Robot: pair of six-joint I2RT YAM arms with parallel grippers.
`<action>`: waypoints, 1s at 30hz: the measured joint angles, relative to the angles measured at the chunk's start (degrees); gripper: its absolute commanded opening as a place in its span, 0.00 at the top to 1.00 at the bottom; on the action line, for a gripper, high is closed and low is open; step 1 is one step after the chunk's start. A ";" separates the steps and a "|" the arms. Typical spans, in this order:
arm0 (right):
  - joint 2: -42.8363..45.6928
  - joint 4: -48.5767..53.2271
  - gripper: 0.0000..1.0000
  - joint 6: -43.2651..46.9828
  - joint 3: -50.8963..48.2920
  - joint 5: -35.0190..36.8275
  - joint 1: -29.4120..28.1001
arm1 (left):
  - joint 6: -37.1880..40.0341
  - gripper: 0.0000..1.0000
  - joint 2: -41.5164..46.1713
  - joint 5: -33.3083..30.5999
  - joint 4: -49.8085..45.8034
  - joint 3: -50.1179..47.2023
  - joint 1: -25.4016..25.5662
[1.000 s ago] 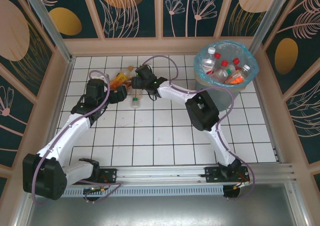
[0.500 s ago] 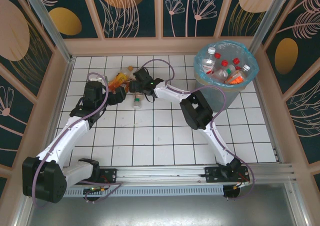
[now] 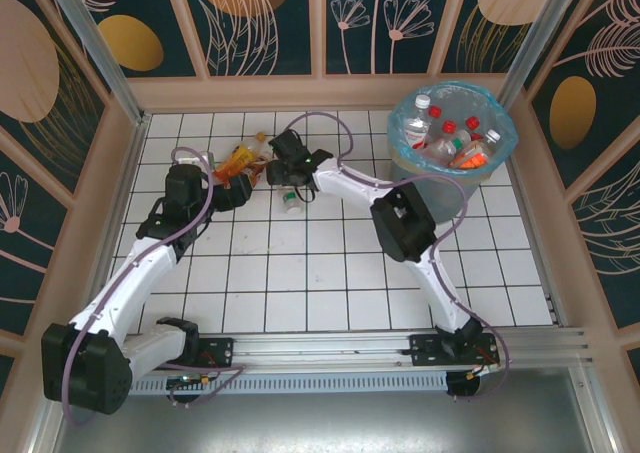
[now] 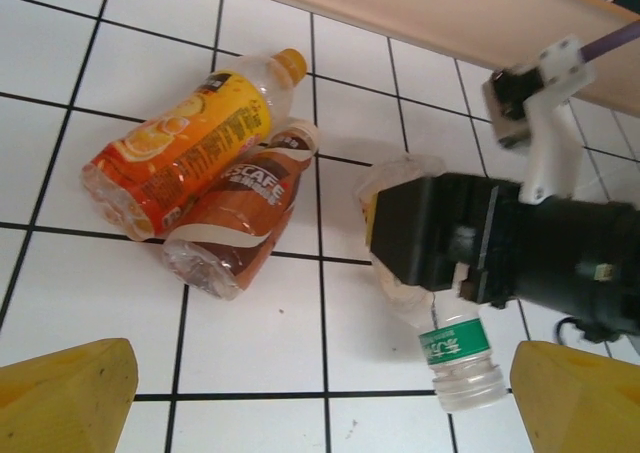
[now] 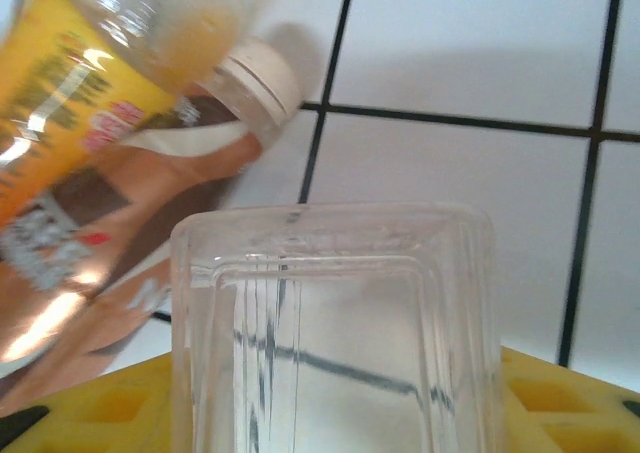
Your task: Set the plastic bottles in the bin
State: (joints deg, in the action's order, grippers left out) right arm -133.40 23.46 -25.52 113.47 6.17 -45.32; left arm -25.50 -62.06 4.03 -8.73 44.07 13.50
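Right end effector (image 5: 335, 403): flanks clear green-labelled plastic bottle (image 4: 455, 353); whether it is clamped cannot be told.
Left end effector (image 4: 320, 398): apart.
Risk: slick bottle may slip onto brown plastic bottle (image 4: 240, 218) beside it.

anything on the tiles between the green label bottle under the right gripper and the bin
No loose thing that I can see. Bare tiles run from the green-label bottle to the bin; the right arm itself stretches across that gap, above the floor.

I am looking down at a white tiled table (image 3: 330, 273). Flower-painted walls (image 3: 260, 23) are standing along its edges.
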 measured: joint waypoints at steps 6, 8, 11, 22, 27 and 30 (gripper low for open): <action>16.46 2.32 0.52 3.10 -3.30 2.45 0.02 | -1.07 0.10 0.20 4.94 -0.72 5.73 0.00; 23.54 2.64 0.52 5.05 -3.72 5.31 0.24 | -1.40 0.11 0.20 6.40 -0.76 9.38 0.52; 32.41 2.58 0.53 8.11 -3.72 10.47 1.36 | -1.57 0.11 0.13 7.28 -0.79 14.58 3.48; 50.75 0.26 0.54 17.84 -15.43 24.02 22.60 | -0.61 0.12 -4.76 7.56 -0.07 21.97 23.30; 51.63 -4.96 0.53 24.46 -23.28 23.80 28.28 | 0.39 0.12 -9.29 7.54 0.00 24.37 29.09; 51.58 -9.03 0.47 29.88 -28.22 23.76 28.70 | 0.37 0.12 -10.97 7.52 0.57 24.61 30.36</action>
State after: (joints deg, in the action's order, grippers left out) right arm -81.82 14.44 4.36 85.25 29.93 -16.62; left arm -25.12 -73.03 11.55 -8.16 68.69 43.86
